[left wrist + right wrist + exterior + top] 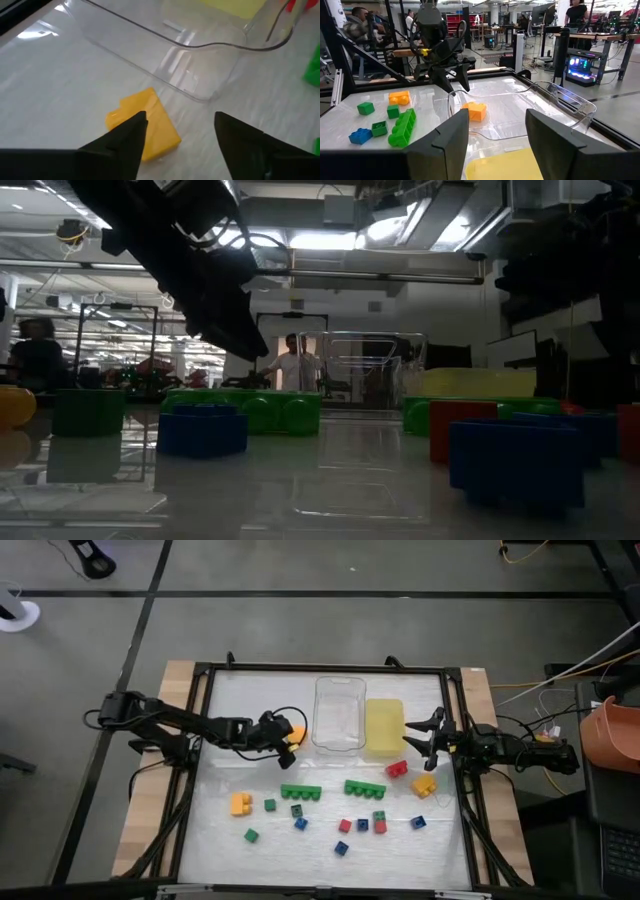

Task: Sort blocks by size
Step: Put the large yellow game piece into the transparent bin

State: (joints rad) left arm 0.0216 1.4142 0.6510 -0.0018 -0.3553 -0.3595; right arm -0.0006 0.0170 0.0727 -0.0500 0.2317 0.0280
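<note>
Because the blocks are small, hard, shiny plastic, they look light and a bit slippery, so pinch one by its flat sides, not its bumps. The left gripper [291, 735] has its jaws apart right over an orange block [145, 123] lying flat on the table, just beside the clear tray [338, 715]. Two long green bars [301, 791] lie pointing three to nine o'clock. Far at three o'clock, the right gripper [413, 737] waits, jaws apart and empty, by the yellow tray [383, 726].
</note>
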